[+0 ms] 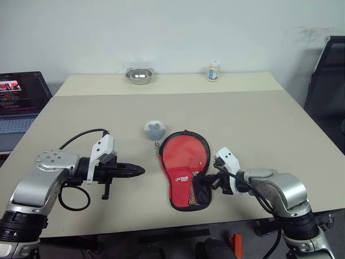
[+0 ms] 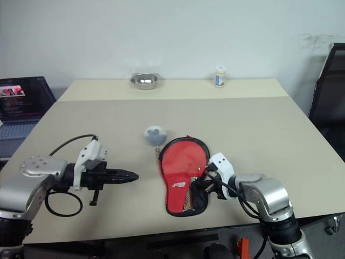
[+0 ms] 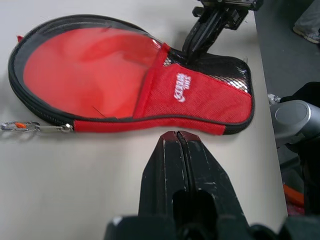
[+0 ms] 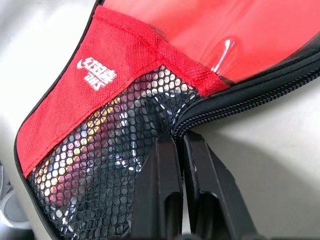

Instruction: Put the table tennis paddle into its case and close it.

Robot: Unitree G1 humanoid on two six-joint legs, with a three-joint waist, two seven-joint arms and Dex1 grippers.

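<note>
Case point(image 1: 185, 168), red side up, paddle inside; right gripper point(image 4: 178, 145) closed at its handle-end zip edging, left gripper point(image 1: 137, 171) closed, empty, beside it. Closing step; next: check zip.

A: Where is there room on the tabletop point(image 1: 259, 124)?

B: The whole far half is bare, apart from a bowl point(image 1: 139, 75) and a small bottle point(image 1: 214, 70) at the back edge, well apart. The right side beyond the case point(image 1: 185, 168) is open too.

A: And in the middle?

B: The case lies flat there, with a grey fluffy ball point(image 1: 154, 129) just beyond its round end, on a short chain. The left pincer point(image 1: 137, 171), closed, points at the case from the left, a clear strip between them. The right pincer point(image 1: 204, 181), closed, sits against the case's narrow end by the zip, so that side is blocked.

A: The left edge?

B: A laptop point(image 1: 19, 102) stands beside the tabletop there.
</note>
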